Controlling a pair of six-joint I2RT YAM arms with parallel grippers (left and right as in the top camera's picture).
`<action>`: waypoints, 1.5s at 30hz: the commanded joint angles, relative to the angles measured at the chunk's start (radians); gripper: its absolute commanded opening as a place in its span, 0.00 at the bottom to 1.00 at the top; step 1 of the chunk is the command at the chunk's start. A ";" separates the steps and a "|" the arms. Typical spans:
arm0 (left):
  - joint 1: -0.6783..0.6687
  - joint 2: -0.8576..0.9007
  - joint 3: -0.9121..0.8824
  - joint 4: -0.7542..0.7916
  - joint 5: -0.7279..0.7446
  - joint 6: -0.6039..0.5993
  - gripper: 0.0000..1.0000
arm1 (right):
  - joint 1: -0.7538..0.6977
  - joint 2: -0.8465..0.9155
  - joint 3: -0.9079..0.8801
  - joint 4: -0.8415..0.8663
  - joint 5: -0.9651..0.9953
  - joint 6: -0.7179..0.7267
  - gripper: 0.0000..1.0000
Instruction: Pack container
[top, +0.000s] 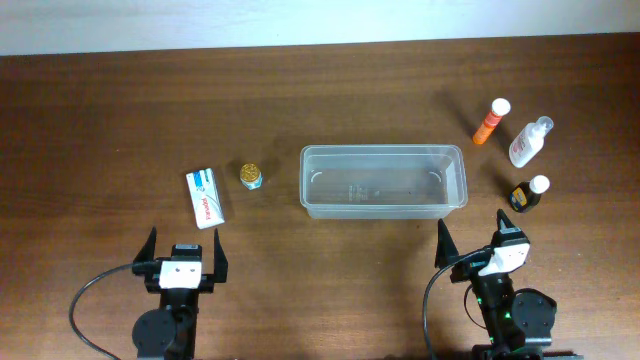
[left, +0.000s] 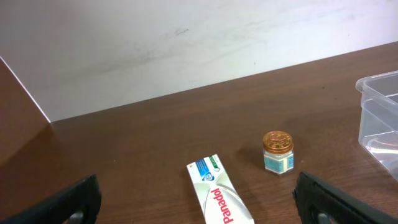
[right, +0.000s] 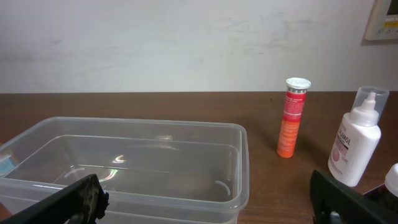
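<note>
Container (top: 384, 181) sits empty mid-table, with left gripper (top: 184, 247) and right gripper (top: 473, 235) on its near side, both spread wide and holding nothing. Main risk is right of the container: orange tube (top: 491, 121), spray bottle (top: 529, 141) and dark bottle (top: 528, 192) stand upright and close together, so a wide finger going for one likely tips a neighbour. Left of the container, the flat white box (top: 204, 197) offers little to pinch, and the gold-lidded jar (top: 251, 176) nearby could get nudged.
</note>
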 joint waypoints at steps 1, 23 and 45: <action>0.007 -0.006 -0.005 -0.001 0.011 0.012 1.00 | 0.011 -0.011 -0.006 -0.004 -0.016 0.008 0.98; 0.007 -0.006 -0.005 -0.001 0.011 0.012 0.99 | 0.010 -0.011 -0.006 0.000 -0.009 0.008 0.98; 0.007 -0.006 -0.005 -0.001 0.011 0.012 0.99 | 0.008 0.093 0.360 -0.142 0.023 -0.075 0.98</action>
